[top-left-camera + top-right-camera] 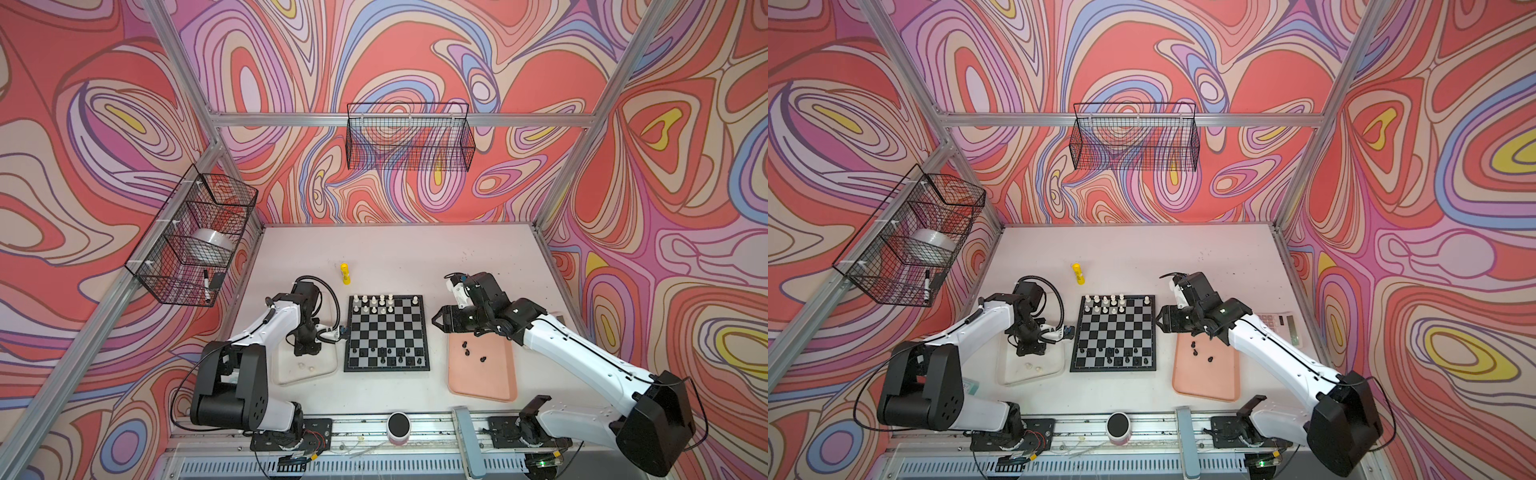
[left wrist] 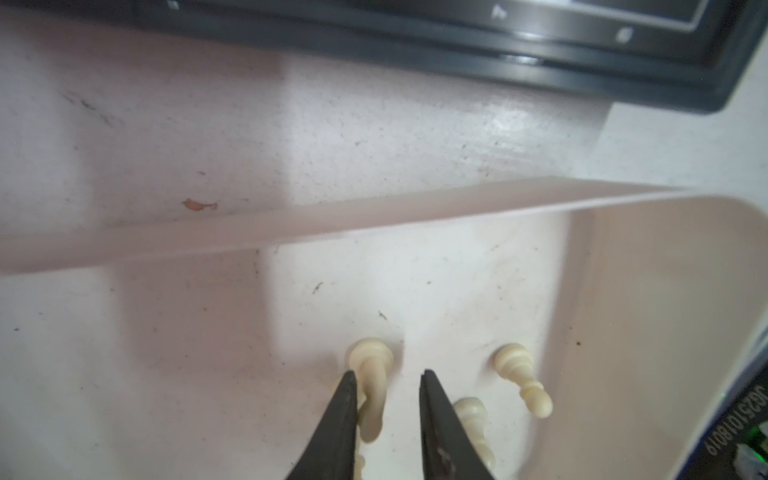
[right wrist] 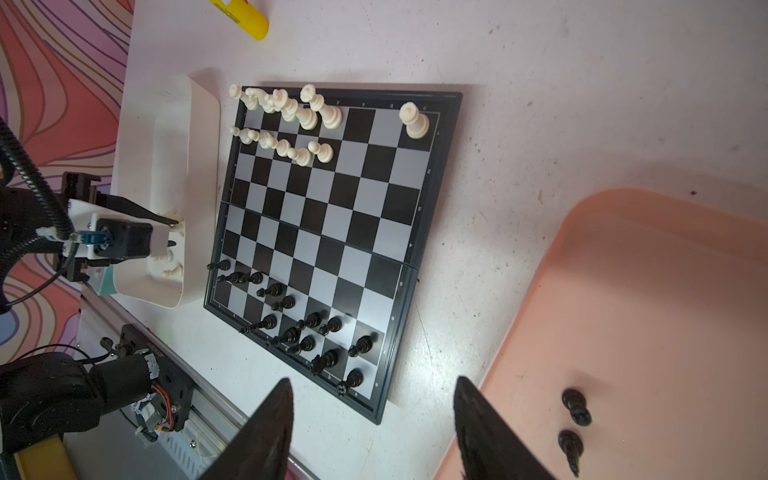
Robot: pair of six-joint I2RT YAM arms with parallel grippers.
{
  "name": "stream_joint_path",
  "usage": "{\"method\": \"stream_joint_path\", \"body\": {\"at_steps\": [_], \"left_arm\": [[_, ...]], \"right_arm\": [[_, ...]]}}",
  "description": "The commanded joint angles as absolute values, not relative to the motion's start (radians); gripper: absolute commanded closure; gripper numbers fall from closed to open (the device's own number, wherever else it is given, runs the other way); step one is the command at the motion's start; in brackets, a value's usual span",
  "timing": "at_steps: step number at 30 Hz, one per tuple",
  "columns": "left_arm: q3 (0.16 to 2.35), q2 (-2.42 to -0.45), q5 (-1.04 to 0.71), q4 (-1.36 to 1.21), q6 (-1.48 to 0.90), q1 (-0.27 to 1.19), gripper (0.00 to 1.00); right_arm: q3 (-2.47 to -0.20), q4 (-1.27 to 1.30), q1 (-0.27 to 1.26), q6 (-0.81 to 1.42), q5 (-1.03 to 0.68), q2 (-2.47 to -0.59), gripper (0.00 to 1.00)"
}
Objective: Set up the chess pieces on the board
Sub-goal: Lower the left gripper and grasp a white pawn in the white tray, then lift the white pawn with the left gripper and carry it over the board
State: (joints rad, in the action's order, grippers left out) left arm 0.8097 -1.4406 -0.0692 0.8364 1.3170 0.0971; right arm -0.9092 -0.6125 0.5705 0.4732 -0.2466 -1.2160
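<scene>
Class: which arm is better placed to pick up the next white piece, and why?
Left: the left hand is down in the clear tray, straddling a lying white piece; the right hand hangs open beside the pink tray.

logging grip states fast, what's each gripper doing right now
Left gripper: open, jaws astride a cream-white plastic chess piece lying in the clear whitish tray, not clamped.
Right gripper: open, holding nothing.

The left claw (image 1: 1030, 354) points down into the clear tray (image 1: 1050, 376), two cream chess pieces (image 1: 1034, 367) lying near its tip. The right claw (image 1: 1158, 321) is just beside the board (image 1: 1113, 332), with black chess pieces (image 1: 1196, 353) near it on the pink tray (image 1: 1208, 382).
</scene>
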Motion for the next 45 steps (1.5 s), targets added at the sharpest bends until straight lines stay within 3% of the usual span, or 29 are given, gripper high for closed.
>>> {"method": "stream_joint_path", "body": {"at_steps": [1,12,14,20,35,45], "left_arm": [[0.801,-1.439,-0.069,0.836,1.358,0.091,0.75],[0.8,-1.445,-0.071,0.828,1.353,0.091,0.82],[0.802,-1.443,-0.074,0.829,1.353,0.091,0.88],[0.806,-1.437,-0.073,0.83,1.35,0.092,0.94],[0.959,-1.452,-0.128,0.934,1.243,0.101,0.95],[1.129,-1.475,-0.127,1.02,1.144,0.25,0.94]], "right_arm": [[-0.893,-0.606,0.576,0.48,-0.23,-1.209,0.37],[-0.891,-0.61,0.577,0.482,-0.226,-1.203,0.37],[-0.891,-0.611,0.578,0.481,-0.224,-1.203,0.37],[-0.882,-0.609,0.578,0.481,-0.222,-1.201,0.37],[-0.88,-0.601,0.579,0.477,-0.218,-1.211,0.37],[-0.878,-0.603,0.578,0.471,-0.216,-1.207,0.37]]}}
